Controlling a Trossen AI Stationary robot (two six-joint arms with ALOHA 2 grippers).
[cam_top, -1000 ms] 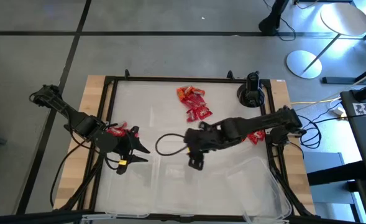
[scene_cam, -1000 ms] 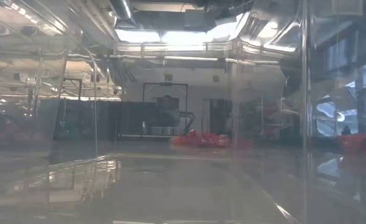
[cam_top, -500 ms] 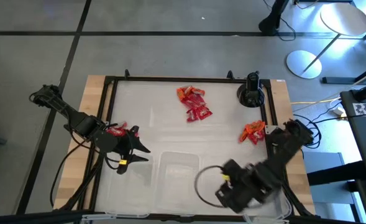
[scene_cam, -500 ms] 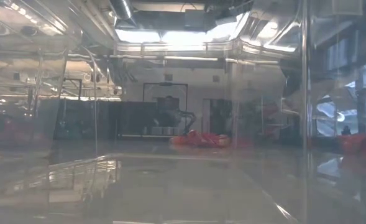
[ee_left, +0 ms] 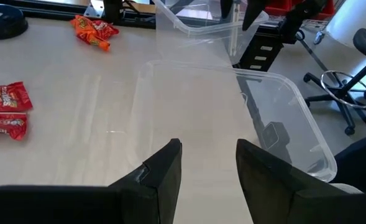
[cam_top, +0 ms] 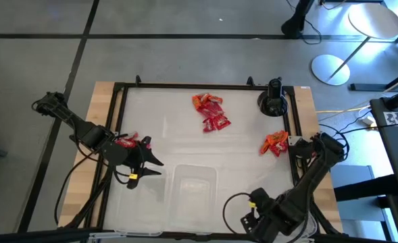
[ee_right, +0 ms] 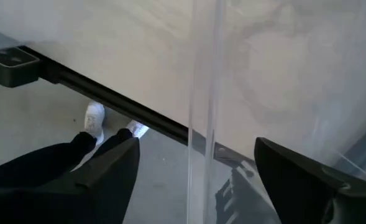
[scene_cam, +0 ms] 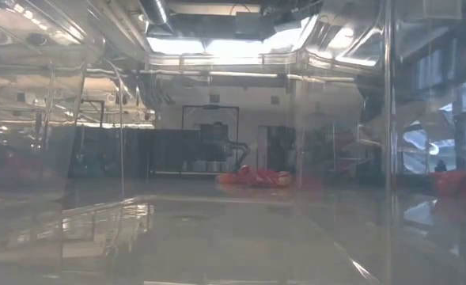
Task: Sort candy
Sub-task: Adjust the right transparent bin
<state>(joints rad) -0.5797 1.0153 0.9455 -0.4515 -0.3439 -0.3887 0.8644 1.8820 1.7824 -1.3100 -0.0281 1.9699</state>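
The candy lies in groups on the white table: red and orange packets (cam_top: 209, 111) near the far middle, also in the low view as packets (scene_cam: 252, 176), and an orange pile (cam_top: 274, 143) at the right side. The left wrist view shows red packets (ee_left: 5, 112) and orange pieces (ee_left: 92, 30). A few red pieces (cam_top: 126, 141) lie by the left arm. My left gripper (cam_top: 157, 167) (ee_left: 209, 168) waits open over the table's left side. My right gripper (cam_top: 251, 219) (ee_right: 195, 180) hangs open at the near edge, its fingers on either side of a clear bin wall (ee_right: 204, 93).
A clear plastic bin (cam_top: 195, 183) (ee_left: 282, 124) sits at the near middle and another clear bin (cam_top: 290, 192) at the near right. A black round object (cam_top: 271, 101) stands at the far right. A person's legs and white shoes (ee_right: 99, 124) show below the near table edge.
My right arm has swung from the table's middle toward the near right corner, ending over the near edge by the clear bin. This uncovered the orange pile at the right side.
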